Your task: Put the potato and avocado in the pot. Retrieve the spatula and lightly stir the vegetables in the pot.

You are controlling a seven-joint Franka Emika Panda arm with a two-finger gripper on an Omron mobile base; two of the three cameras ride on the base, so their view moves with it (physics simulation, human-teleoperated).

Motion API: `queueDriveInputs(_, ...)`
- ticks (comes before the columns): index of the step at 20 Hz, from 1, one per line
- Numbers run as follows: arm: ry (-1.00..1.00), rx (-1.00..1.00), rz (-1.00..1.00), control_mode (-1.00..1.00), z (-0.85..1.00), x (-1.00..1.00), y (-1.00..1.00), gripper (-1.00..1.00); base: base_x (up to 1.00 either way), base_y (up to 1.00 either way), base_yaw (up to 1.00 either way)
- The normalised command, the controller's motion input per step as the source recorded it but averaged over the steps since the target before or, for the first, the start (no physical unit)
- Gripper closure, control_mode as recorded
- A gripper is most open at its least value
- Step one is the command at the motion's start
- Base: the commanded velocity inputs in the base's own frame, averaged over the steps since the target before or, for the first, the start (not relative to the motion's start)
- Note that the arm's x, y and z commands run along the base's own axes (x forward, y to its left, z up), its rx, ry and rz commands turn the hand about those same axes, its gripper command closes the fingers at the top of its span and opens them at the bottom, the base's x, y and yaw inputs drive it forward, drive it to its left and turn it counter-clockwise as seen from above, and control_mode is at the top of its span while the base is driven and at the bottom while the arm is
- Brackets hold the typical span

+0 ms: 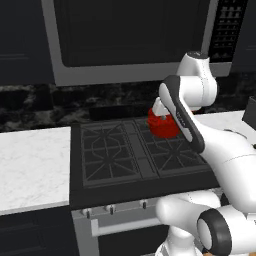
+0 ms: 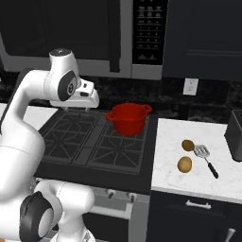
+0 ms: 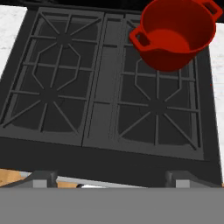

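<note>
Standing on the rear right burner of the black stove [image 2: 94, 142], the red pot [image 2: 128, 118] sits upright with nothing visible inside it in the hand view [image 3: 179, 33]. The tool [image 2: 78, 109] hangs high near the stove's front edge, around the middle, to the left of the pot and apart from it; its fingers [image 3: 41, 178] stand wide apart at the bottom corners of the hand view, with nothing between them. On the white marble desk [image 2: 198, 156] to the right of the stove lie three items, well apart from the pot. The potato [image 2: 185, 164] rests nearest the front edge. A darker brownish rounded item [image 2: 188, 145], presumably the avocado, lies just behind it. The spatula [image 2: 206, 159] lies flat just right of both, its pale head toward the rear and its dark handle pointing to the front right. A dark appliance [image 2: 235, 134] stands at the desk's right edge.
</note>
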Motion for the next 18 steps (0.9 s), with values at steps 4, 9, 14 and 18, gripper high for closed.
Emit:
queueDriveInputs(4, 0.0, 0.0, 0.0, 1.0, 0.0, 0.0, 0.0, -1.0, 0.0, -0.51, 0.0)
queueDriveInputs(9, 0.0, 0.0, 0.0, 1.0, 0.0, 0.0, 0.0, -1.0, 0.0, -0.31, 0.0)
queueDriveInputs(14, 0.0, 0.0, 0.0, 1.0, 0.0, 0.0, 0.0, -1.0, 0.0, -0.37, 0.02)
queueDriveInputs(18, 0.0, 0.0, 0.0, 1.0, 0.0, 0.0, 0.0, -1.0, 0.0, -0.44, 0.0)
